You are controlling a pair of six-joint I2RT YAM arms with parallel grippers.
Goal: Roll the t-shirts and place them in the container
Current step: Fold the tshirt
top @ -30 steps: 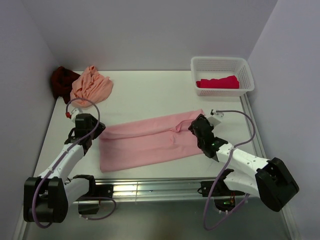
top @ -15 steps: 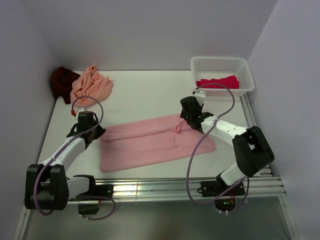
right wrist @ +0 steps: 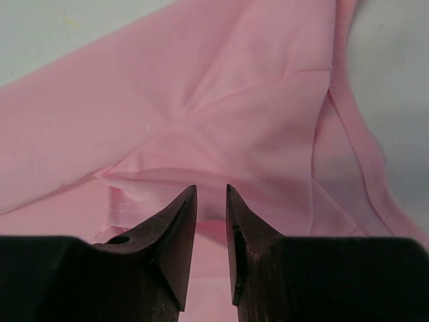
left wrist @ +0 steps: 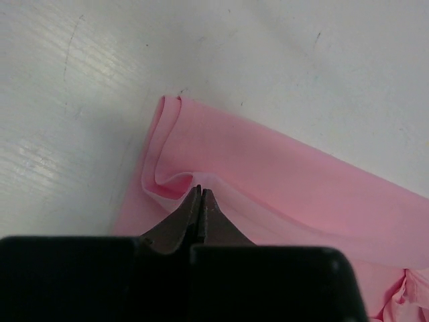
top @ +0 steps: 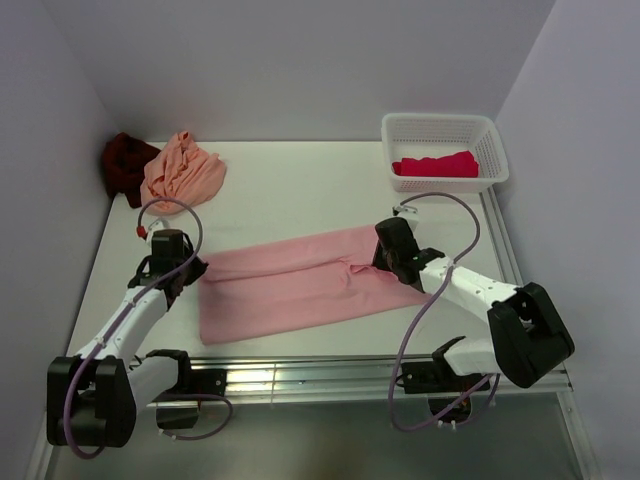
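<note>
While the white desk (top: 290,190) sits boxed in by pale lavender walls on three sides, a light pink t-shirt (top: 300,280) lies flattened in a long folded band across its near half. The left gripper (left wrist: 200,194) has its fingers pressed together on a puckered fold at the band's left corner. The right gripper (right wrist: 211,191) holds its fingers narrowly apart over the creased right end. A peach-orange t-shirt (top: 183,172) is heaped near the far left corner, touching a dark maroon t-shirt (top: 125,165) bunched against the wall. At far right, a white lattice basket (top: 487,135) holds a bright red t-shirt (top: 435,164). A metal rail (top: 300,375) runs along the near edge.
</note>
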